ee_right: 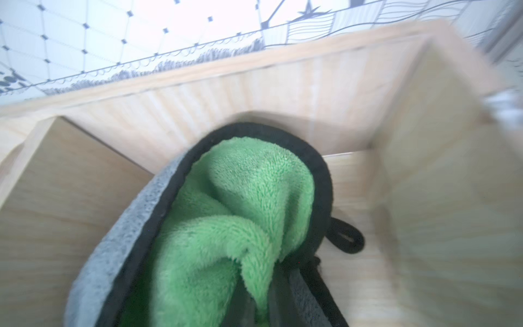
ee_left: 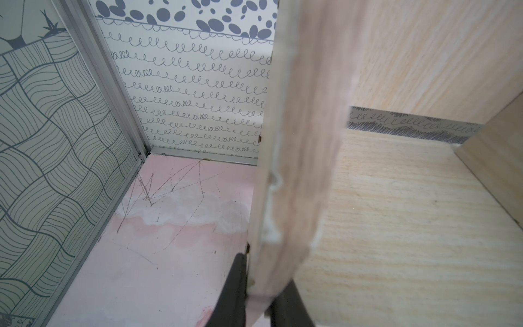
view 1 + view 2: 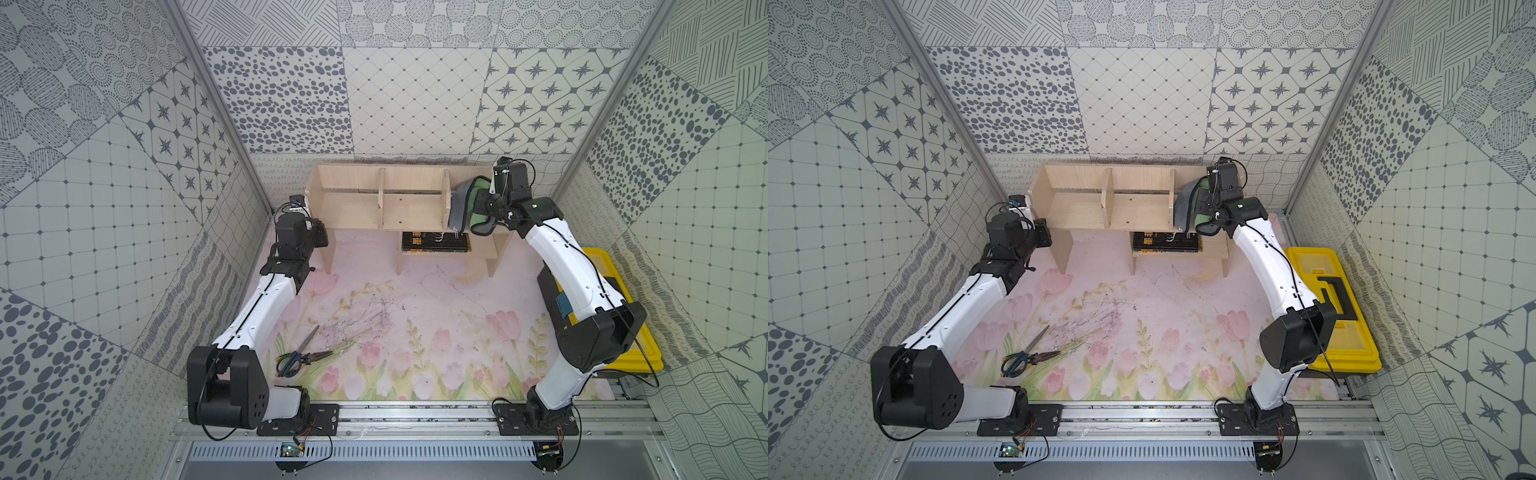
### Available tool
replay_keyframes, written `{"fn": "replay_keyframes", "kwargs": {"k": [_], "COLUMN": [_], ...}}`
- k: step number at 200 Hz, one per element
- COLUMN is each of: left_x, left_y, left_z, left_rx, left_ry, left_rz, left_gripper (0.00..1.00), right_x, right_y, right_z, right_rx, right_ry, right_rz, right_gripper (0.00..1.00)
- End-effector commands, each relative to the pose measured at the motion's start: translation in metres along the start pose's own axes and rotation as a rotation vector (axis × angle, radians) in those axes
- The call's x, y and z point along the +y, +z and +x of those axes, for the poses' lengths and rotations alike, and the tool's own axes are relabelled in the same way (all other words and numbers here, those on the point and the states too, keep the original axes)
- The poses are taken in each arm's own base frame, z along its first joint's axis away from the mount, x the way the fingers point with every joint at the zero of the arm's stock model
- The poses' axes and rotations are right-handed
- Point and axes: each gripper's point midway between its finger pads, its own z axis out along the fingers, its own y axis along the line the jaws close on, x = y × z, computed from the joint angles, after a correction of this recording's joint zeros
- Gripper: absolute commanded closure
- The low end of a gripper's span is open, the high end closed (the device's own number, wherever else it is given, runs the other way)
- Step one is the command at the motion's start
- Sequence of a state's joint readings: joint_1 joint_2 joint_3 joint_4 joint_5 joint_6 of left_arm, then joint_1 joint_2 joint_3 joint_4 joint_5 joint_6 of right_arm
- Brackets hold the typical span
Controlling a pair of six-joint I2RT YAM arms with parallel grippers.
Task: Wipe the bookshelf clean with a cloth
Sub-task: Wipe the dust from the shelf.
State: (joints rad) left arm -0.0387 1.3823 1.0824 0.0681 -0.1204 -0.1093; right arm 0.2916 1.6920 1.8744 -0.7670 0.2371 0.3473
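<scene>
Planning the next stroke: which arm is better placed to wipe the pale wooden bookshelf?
Right. The right gripper is shut on the grey-and-green fluffy cloth, inside an end compartment of the pale wooden bookshelf. The left gripper clamps its opposite side panel, holding no cloth.

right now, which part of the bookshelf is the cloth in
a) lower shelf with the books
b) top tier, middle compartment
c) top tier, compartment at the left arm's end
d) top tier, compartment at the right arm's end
d: the cloth, gripped by the right end effector, lies in the top tier's end compartment on the right arm's side of the bookshelf, above the lower shelf.
</scene>
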Motion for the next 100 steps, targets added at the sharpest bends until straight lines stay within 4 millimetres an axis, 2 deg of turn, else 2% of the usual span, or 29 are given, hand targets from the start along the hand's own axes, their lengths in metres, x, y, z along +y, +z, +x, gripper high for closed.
{"fn": "replay_keyframes", "kwargs": {"k": [1, 21, 45, 63, 83, 92, 100], "left_x": [-0.045, -0.052, -0.055, -0.048, -0.038, -0.034, -0.032], "left_y": [-0.011, -0.017, -0.019, -0.021, -0.033, -0.041, -0.05], "left_z": [0.029, 0.029, 0.026, 0.022, 0.004, -0.008, -0.021], "left_rx": [0.135, 0.131, 0.149, 0.174, 0.148, 0.12, 0.09], "left_ry": [-0.123, -0.102, -0.121, -0.143, -0.19, -0.205, -0.217], "left_rz": [0.175, 0.18, 0.187, 0.146, 0.088, 0.075, 0.066], "left_gripper": [1.0, 1.0, 1.0, 0.68, 0.49, 0.34, 0.28], "right_x": [-0.006, 0.001, 0.0, 0.015, 0.035, 0.044, 0.051], "right_y": [-0.05, -0.082, -0.108, -0.123, -0.146, -0.157, -0.167], "right_z": [-0.024, -0.02, -0.01, 0.001, 0.007, 0.007, 0.005], "right_rx": [-0.092, -0.121, -0.144, -0.15, -0.189, -0.213, -0.234], "right_ry": [-0.004, -0.052, -0.056, -0.074, -0.143, -0.178, -0.2], "right_rz": [-0.038, -0.083, -0.129, -0.241, -0.329, -0.358, -0.38], "right_gripper": [1.0, 1.0, 1.0, 1.0, 1.0, 1.0, 1.0]}}
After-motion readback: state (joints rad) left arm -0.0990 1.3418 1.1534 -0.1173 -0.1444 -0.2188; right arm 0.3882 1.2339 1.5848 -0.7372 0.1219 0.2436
